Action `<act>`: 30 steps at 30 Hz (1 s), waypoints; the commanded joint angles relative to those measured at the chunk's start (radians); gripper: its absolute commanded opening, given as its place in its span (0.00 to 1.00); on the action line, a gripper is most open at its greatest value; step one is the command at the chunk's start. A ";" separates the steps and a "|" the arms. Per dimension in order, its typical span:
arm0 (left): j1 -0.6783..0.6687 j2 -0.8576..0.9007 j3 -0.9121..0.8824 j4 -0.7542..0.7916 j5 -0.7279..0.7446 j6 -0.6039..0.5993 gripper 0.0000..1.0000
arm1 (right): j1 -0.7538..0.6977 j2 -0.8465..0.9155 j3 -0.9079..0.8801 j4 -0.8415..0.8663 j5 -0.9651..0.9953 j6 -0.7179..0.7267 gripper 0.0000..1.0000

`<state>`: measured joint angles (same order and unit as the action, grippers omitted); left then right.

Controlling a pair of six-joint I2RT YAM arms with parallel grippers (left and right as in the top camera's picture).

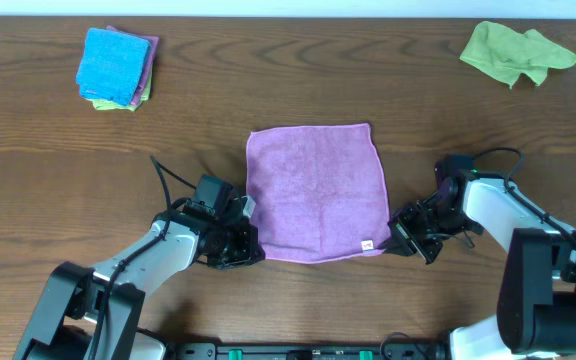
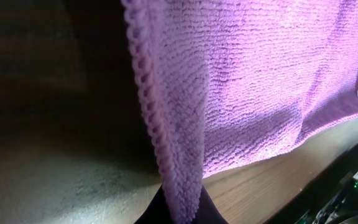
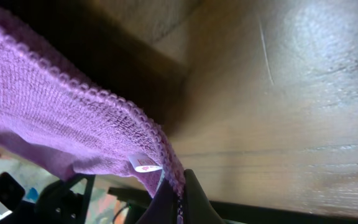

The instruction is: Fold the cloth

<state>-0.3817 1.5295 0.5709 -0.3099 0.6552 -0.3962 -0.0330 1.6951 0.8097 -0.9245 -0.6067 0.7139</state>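
Purple-pink microfibre cloth (image 1: 316, 190) spread on the desk (image 1: 288, 80), my left hand (image 1: 252, 249) and right hand (image 1: 394, 239) each clamped on a near corner.

Cloth (image 1: 316, 190) lies flat at centre of table (image 1: 268, 80). Left gripper (image 1: 253, 241) at its near-left corner; right gripper (image 1: 392, 236) at its near-right corner, beside tag (image 1: 367, 243). Stack (image 1: 116, 68) behind, far left; rag (image 1: 516, 52) behind, far right.
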 commanded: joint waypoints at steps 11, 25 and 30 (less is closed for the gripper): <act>0.002 -0.079 0.055 -0.035 0.090 -0.039 0.05 | 0.034 -0.006 0.012 0.027 0.133 -0.192 0.01; 0.002 -0.204 0.161 -0.107 -0.156 -0.031 0.06 | 0.040 -0.016 0.016 0.216 0.022 -0.225 0.01; 0.002 -0.204 0.161 -0.196 -0.204 -0.026 0.06 | 0.040 -0.024 0.044 0.232 -0.066 -0.225 0.01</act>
<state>-0.3817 1.3262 0.7185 -0.4812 0.5137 -0.4229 -0.0002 1.6928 0.8230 -0.6945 -0.6086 0.5064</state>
